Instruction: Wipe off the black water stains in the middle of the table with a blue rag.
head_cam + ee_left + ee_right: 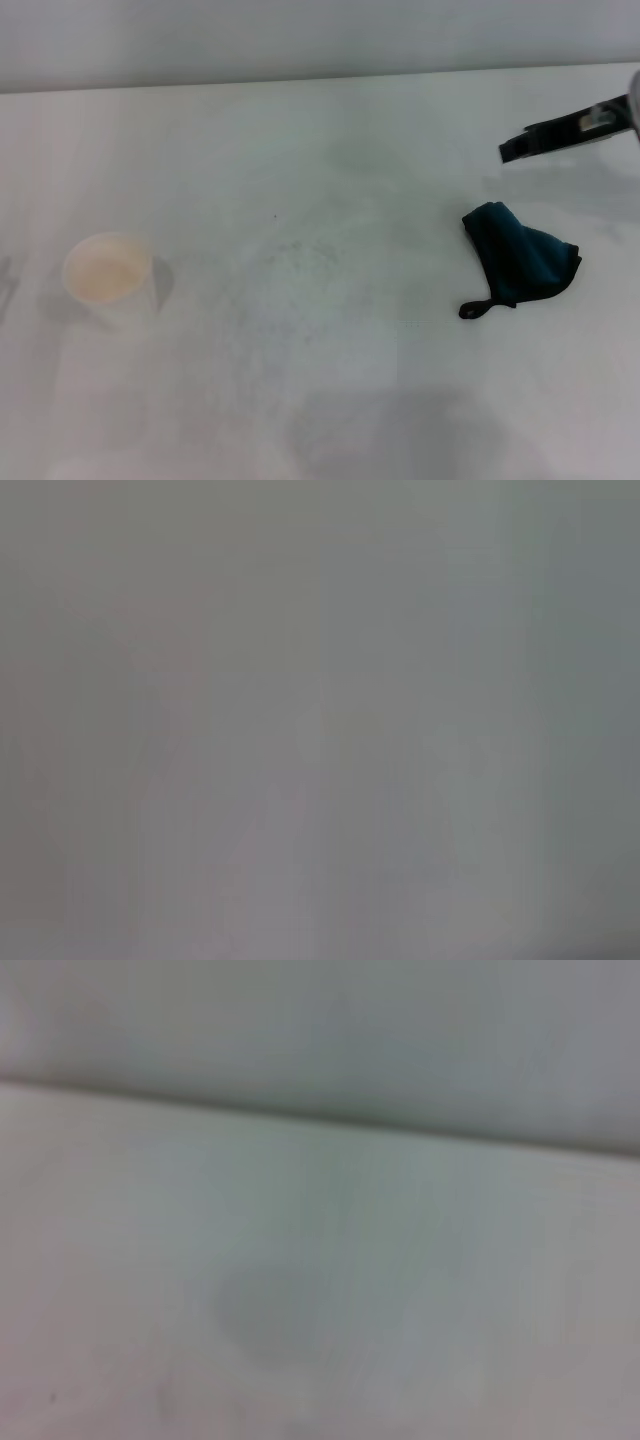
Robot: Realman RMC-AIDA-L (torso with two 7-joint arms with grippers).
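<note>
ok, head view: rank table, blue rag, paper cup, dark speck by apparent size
1. table
2. blue rag
3. paper cup, close to the rag in extent, so that order is unsure
4. dark speck

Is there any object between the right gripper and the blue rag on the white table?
Nothing visible: the right gripper hangs beyond the crumpled dark teal-blue rag, with only bare white matte table between. The white paper cup stands far to the left.

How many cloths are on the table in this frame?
1. The blue rag lies crumpled on the right side of the table, its black loop toward the robot, below the right gripper. Neither wrist view shows another cloth.
</note>
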